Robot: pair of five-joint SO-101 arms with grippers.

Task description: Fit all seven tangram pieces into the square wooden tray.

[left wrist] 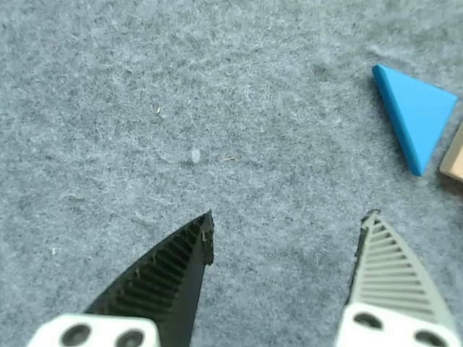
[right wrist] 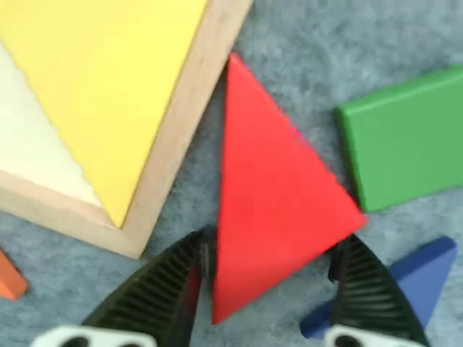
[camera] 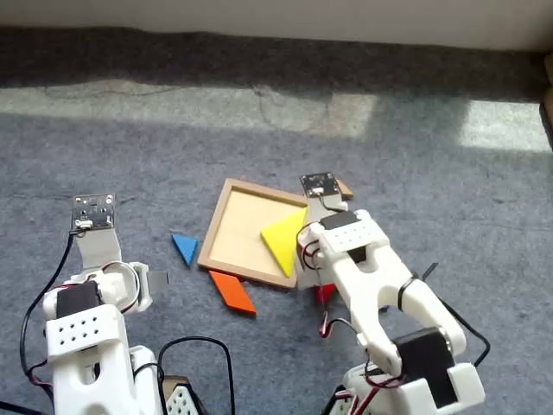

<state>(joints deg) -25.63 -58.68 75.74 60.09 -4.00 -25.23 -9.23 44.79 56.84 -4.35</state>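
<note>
The right gripper (right wrist: pixel 275 242) pinches the red triangle (right wrist: pixel 275 202) by two tapering edges, on the carpet (right wrist: pixel 311 36) just beside the outer rim of the wooden tray (right wrist: pixel 181 123). That taper could squeeze it free, or the rim could snag it. It is flat, bright and sharp-cornered, while the left gripper (left wrist: pixel 289 217) hangs spread and empty near the blue triangle (left wrist: pixel 416 116).

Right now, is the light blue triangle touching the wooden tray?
Apart. The left wrist view shows a strip of grey carpet between the light blue triangle and a corner of the wooden tray.
</note>
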